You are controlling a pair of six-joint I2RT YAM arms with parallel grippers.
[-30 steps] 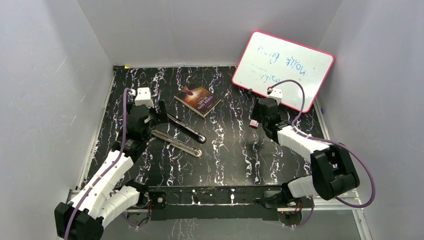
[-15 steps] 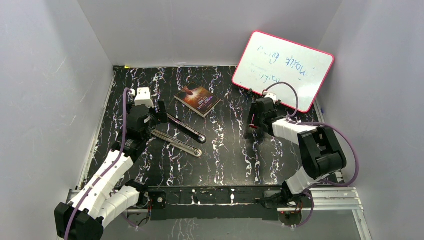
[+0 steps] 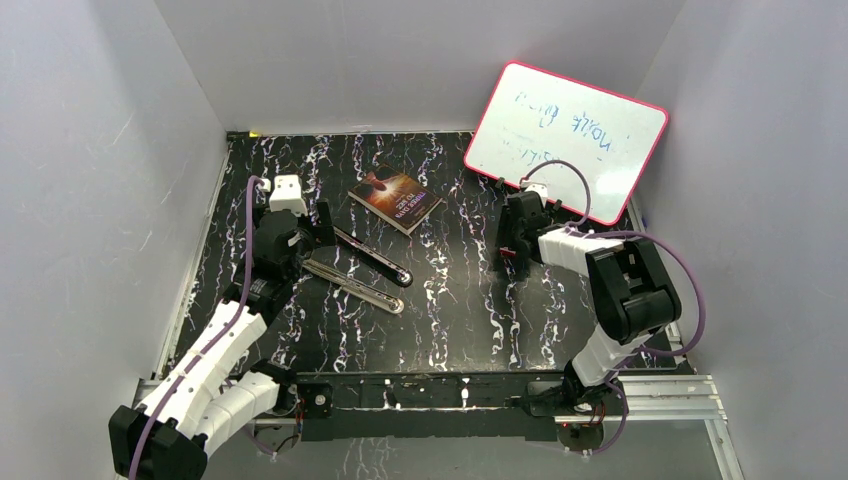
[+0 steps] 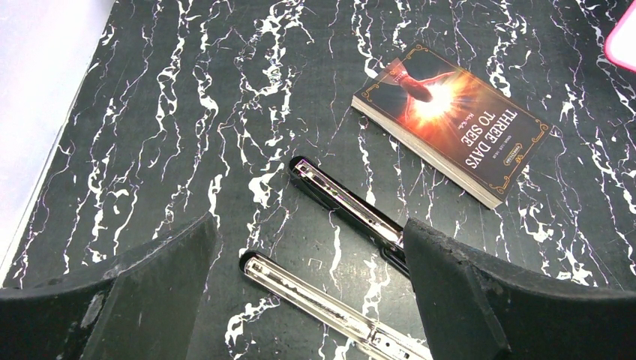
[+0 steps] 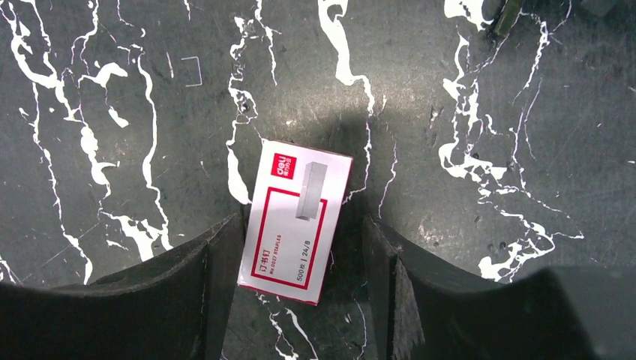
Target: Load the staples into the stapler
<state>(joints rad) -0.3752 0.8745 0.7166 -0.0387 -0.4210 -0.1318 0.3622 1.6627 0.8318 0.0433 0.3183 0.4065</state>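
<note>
Your right fingers (image 5: pixel 214 277) stand apart, straddling the staple box (image 5: pixel 296 221) without clamping it | box lies flat, closed, on the tabletop (image 5: pixel 450 90) | your left fingers (image 4: pixel 150 285) are spread wide over the opened stapler (image 4: pixel 341 202), near the book (image 4: pixel 457 120)

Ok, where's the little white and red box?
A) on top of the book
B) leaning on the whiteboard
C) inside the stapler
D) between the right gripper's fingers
D: in the right wrist view the staple box lies flat on the black table, between the two fingers of the right gripper.
</note>
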